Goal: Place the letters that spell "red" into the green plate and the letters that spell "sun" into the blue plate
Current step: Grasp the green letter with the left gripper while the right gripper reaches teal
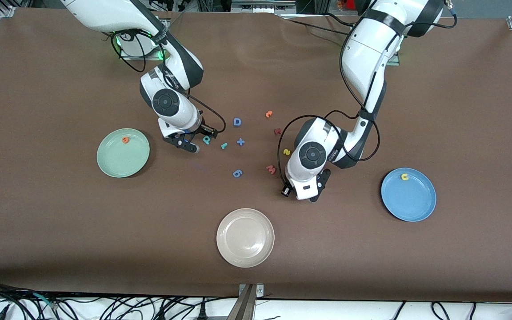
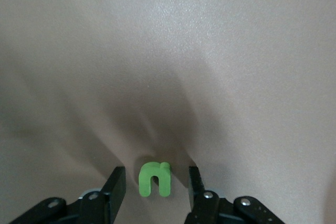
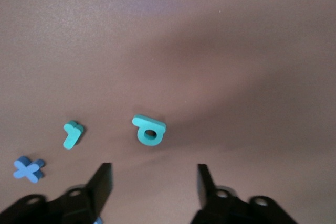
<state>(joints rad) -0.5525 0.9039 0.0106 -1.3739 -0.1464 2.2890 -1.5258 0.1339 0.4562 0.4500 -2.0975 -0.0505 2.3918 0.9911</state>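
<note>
A bright green arch letter (image 2: pixel 155 180) lies on the table between the fingers of my left gripper (image 2: pixel 156 171), which is open with a gap on each side; the front view hides this letter under the left gripper (image 1: pixel 314 190). My right gripper (image 3: pixel 153 167) is open and empty, and the teal "d" (image 3: pixel 149 131) lies just past its tips. The small teal "r" (image 3: pixel 72 134) lies beside the "d". The green plate (image 1: pixel 122 161) holds the orange "e" (image 1: pixel 125 140). The blue plate (image 1: pixel 409 201) holds a yellow arch (image 1: pixel 404 177). The yellow "s" (image 1: pixel 286 152) lies beside the left arm's wrist.
A beige plate (image 1: pixel 245 240) sits near the front edge. Loose on the table's middle lie a blue D (image 1: pixel 237 122), a blue plus (image 1: pixel 240 142), a blue 6 (image 1: pixel 237 173), a pink M (image 1: pixel 271 169), a dark red letter (image 1: pixel 277 131) and an orange piece (image 1: pixel 269 114).
</note>
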